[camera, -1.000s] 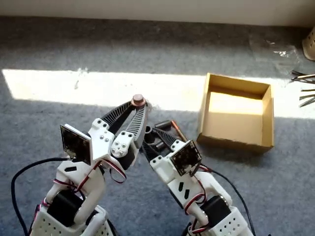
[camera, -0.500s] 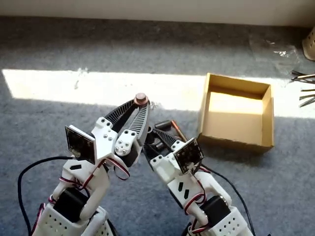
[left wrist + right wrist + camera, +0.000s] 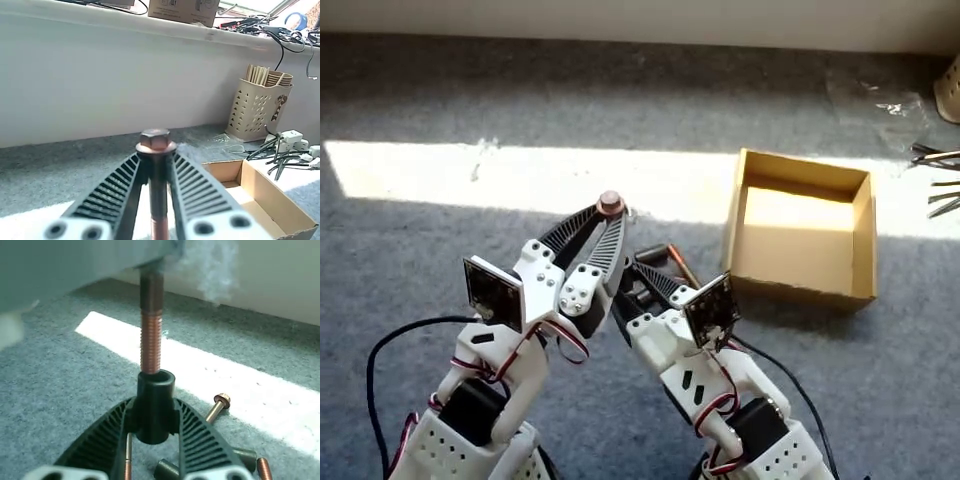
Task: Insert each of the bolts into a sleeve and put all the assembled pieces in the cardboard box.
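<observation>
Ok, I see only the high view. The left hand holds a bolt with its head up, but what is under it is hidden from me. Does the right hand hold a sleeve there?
Observer: Yes. The right hand is shut on a black sleeve, upright, open end up.
Operator: Is the bolt in line with it?
Observer: The bolt hangs straight over the sleeve, its threaded end at the mouth; how deep, I cannot tell.
Operator: And how is the bolt gripped?
Observer: The left hand is shut on the shank just under the hex head.
</observation>
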Controlling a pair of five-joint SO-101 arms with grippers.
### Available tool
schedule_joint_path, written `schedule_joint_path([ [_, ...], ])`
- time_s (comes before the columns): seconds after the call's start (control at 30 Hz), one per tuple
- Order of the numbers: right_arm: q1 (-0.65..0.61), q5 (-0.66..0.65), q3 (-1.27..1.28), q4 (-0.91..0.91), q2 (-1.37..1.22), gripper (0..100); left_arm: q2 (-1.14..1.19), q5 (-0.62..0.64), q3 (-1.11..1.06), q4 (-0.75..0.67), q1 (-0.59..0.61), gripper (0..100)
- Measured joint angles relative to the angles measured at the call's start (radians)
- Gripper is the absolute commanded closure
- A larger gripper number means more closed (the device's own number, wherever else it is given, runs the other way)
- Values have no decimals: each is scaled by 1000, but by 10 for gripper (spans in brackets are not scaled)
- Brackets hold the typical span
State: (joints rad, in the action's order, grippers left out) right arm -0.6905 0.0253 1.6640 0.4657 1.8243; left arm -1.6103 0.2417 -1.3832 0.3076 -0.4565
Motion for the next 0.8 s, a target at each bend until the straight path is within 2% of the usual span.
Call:
schedule_joint_path([
  [0.8,0,-34,0,-3,0,994,0,0,-14,-29,-54,995],
])
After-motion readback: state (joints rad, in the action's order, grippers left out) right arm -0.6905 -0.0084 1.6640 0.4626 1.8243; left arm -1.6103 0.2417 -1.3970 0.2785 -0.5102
